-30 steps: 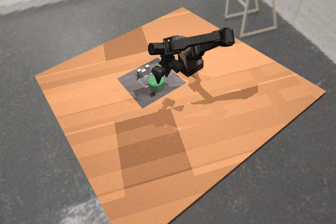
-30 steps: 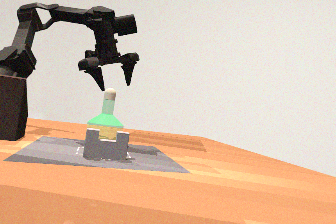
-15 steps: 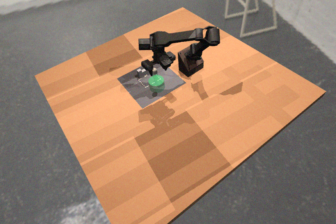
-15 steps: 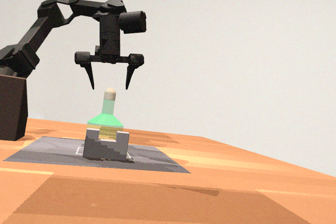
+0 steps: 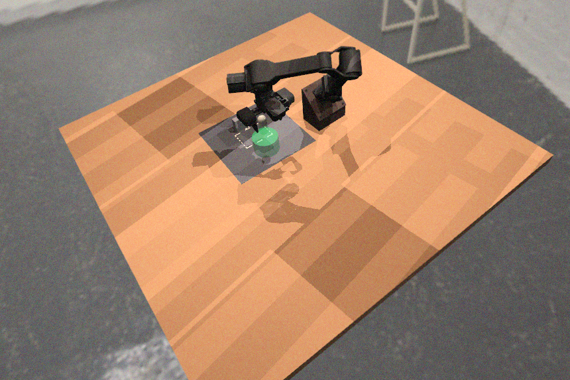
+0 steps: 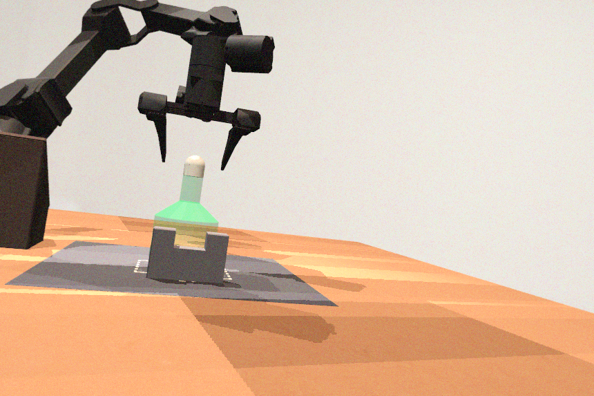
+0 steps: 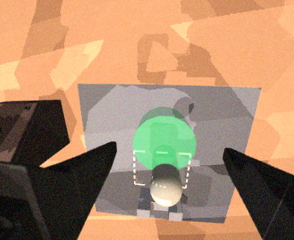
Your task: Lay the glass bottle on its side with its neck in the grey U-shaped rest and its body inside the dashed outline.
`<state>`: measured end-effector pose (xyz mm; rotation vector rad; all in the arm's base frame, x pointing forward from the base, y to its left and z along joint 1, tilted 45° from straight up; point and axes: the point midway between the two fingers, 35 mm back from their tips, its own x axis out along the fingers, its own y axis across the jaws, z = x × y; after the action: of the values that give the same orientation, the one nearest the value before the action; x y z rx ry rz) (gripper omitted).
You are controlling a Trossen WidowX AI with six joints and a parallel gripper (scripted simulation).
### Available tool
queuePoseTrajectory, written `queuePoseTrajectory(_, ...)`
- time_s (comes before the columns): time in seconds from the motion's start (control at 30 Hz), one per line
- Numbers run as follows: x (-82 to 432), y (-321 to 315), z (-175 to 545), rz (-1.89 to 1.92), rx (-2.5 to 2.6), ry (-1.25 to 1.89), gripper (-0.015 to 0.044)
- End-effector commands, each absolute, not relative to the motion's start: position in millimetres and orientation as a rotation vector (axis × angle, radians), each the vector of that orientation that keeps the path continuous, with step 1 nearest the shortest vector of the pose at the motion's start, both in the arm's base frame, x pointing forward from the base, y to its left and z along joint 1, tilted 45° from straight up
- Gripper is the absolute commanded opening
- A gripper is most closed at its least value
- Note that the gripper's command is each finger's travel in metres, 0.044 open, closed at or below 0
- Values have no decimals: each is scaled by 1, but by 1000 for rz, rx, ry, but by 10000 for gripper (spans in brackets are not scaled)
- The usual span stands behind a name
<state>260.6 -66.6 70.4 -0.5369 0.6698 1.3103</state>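
While the bottle (image 5: 266,139) (image 6: 187,213) (image 7: 164,138) stands upright on the mat (image 5: 241,175) (image 6: 57,266) (image 7: 106,100), the open gripper (image 5: 267,125) (image 6: 193,165) (image 7: 168,150) hangs over it, at its twelve o'clock in the exterior view. Going left to right there, the base (image 5: 322,119) (image 6: 23,189) (image 7: 48,130) comes first, at the bottle's nine o'clock. From it the arm (image 5: 294,66) (image 6: 79,59) climbs toward eleven o'clock, then bends across and down to the gripper. Its fingers are spread wide with nothing pinched between them; the tips sit near the height of the pale cap (image 5: 261,118) (image 6: 194,166) (image 7: 167,191), one to either side and apart from it.

Nearer this view, the U-shaped rest (image 5: 235,124) (image 6: 187,264) (image 7: 176,216) stands at the bottle's six o'clock, hiding its lower body.

In the top view, again left to right, the rest lies at the bottle's ten o'clock, then comes the dashed outline (image 5: 241,142) (image 6: 135,269) (image 7: 135,168), partly seen through the green glass. The neck is not in the rest. The base is at about two o'clock, and a pale stand (image 5: 415,16) is farther off, between one and two o'clock.
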Motion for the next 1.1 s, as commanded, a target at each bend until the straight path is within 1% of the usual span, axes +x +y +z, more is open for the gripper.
queuePoseTrajectory(0.0,260,-72,66,1315,-540,671,440)
queuePoseTrajectory(0.73,255,-95,42,1315,-541,671,440)
queuePoseTrajectory(1.07,255,-95,42,1315,-541,671,177)
